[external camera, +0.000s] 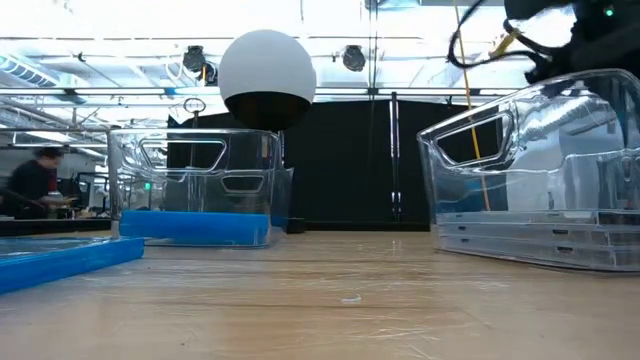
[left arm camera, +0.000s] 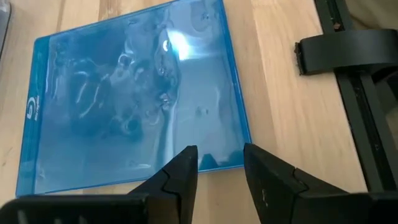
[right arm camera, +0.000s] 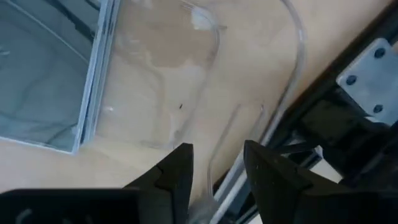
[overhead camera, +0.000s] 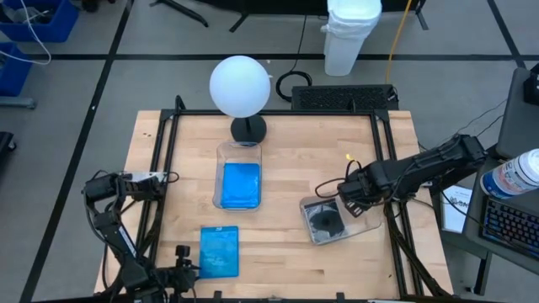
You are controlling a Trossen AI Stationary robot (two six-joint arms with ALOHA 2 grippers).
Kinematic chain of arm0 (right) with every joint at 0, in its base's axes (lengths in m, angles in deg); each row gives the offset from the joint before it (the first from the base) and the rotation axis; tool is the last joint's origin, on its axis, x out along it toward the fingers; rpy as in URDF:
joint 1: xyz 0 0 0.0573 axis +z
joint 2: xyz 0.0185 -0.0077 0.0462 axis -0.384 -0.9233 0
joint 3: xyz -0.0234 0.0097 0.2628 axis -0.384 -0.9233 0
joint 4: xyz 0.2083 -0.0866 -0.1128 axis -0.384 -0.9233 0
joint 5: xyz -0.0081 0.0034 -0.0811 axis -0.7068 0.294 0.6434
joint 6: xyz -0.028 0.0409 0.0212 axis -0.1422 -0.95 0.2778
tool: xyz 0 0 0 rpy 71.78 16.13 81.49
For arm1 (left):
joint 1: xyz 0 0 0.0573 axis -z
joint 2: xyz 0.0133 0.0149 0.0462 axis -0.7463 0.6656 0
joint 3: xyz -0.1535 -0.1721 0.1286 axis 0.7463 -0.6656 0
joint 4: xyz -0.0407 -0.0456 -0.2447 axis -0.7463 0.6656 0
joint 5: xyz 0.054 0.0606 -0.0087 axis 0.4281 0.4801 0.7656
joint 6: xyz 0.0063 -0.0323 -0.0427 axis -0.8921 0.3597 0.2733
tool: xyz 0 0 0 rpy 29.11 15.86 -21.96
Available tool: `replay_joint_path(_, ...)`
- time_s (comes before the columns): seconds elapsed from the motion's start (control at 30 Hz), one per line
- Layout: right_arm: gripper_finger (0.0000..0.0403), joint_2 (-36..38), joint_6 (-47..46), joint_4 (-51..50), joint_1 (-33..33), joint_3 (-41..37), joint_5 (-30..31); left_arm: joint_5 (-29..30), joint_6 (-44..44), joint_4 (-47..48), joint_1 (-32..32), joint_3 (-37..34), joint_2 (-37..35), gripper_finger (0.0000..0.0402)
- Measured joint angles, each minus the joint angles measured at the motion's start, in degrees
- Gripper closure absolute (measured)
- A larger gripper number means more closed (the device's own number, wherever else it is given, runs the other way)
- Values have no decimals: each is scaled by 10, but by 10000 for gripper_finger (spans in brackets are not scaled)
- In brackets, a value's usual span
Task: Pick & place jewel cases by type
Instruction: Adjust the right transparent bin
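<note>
One bright blue jewel case (overhead camera: 220, 251) lies flat near the table's near edge, left of centre; it fills the left wrist view (left arm camera: 134, 93) and shows in the low view (external camera: 60, 258). My left gripper (left arm camera: 221, 167) is open, hovering just off that case's edge. The left clear tub (overhead camera: 238, 175) holds blue cases (external camera: 195, 228). The right clear tub (overhead camera: 339, 217) holds a stack of clear cases with a disc showing (right arm camera: 43, 74). My right gripper (right arm camera: 217, 168) is open above this tub's wall, beside the stack.
A white globe lamp (overhead camera: 240, 84) on a black foot stands at the far side, behind the left tub. Black frame rails (overhead camera: 160, 168) run along the table's left and right edges. Bare wood lies between the two tubs. A person (external camera: 30, 180) shows far off in the room.
</note>
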Motion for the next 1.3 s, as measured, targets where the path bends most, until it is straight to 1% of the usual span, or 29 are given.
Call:
replay_joint_path(0.23, 270, 2, 0, 4, -1, -15, 16, 6, 11, -1, 9, 0, 0, 268)
replay_joint_path(0.37, 269, 3, 5, 12, -1, 7, 22, 6, 15, 0, 9, 0, 0, 268)
replay_joint_path(0.43, 267, 2, 5, 14, -1, 24, 40, 6, 13, 0, 9, 0, 0, 268)
replay_joint_path(0.57, 267, 2, -19, -14, -1, 50, 61, 6, 13, 0, 9, 0, 0, 268)
replay_joint_path(0.77, 270, 2, -55, -81, -1, 41, 59, 9, 29, 0, 12, 0, 0, 268)
replay_joint_path(0.83, 269, 2, -59, -81, -1, 34, 56, 11, 28, 0, 15, 0, 0, 268)
replay_joint_path(1.03, 269, 2, -58, -57, -1, 11, 15, 14, 36, 0, 23, 0, 0, 268)
replay_joint_path(1.3, 272, 2, -61, -56, -1, -22, 12, 17, 48, -1, 27, 0, 0, 268)
